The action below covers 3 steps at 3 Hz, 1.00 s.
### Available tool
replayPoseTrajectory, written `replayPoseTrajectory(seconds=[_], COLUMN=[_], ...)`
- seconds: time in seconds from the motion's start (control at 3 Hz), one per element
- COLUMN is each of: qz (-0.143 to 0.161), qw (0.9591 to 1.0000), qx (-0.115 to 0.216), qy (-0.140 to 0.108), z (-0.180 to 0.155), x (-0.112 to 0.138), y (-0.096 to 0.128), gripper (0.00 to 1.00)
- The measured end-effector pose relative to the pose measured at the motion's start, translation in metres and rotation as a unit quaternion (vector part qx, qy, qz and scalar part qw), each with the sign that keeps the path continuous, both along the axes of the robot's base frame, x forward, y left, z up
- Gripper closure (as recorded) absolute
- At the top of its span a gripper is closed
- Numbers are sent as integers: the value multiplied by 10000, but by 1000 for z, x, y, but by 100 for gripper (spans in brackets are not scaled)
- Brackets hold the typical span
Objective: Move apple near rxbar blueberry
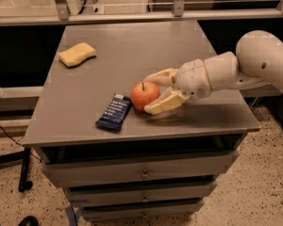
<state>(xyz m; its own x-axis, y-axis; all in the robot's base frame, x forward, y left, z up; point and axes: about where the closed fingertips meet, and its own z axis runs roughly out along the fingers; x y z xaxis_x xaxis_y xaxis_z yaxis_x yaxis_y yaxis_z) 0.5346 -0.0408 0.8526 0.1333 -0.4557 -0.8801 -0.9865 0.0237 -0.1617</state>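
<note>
The round red-orange apple [144, 95] with a dark stem sits on the grey table top [132, 51], just right of the rxbar blueberry [114, 111], a flat dark-blue wrapper with white lettering. My gripper [153, 93] comes in from the right on a white arm and its two pale fingers [161, 105] stand on either side of the apple, one behind and one in front. The fingers are opening around the apple.
A pale yellow wavy sponge [77, 54] lies at the table's far left. The table is a drawer cabinet with several drawers [141, 171] below its front edge. A rail with glass [132, 15] runs behind it.
</note>
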Motion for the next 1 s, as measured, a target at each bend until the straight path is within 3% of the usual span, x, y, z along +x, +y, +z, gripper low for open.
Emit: replayPoseTrajectory(seconds=[0.67,1.0], qz=[-3,-26], qw=[10000,9999], qx=[-34,-71], qy=[22,85], z=[-4,-16], x=[-1,-4], y=[-1,-6], gripper=[12,0])
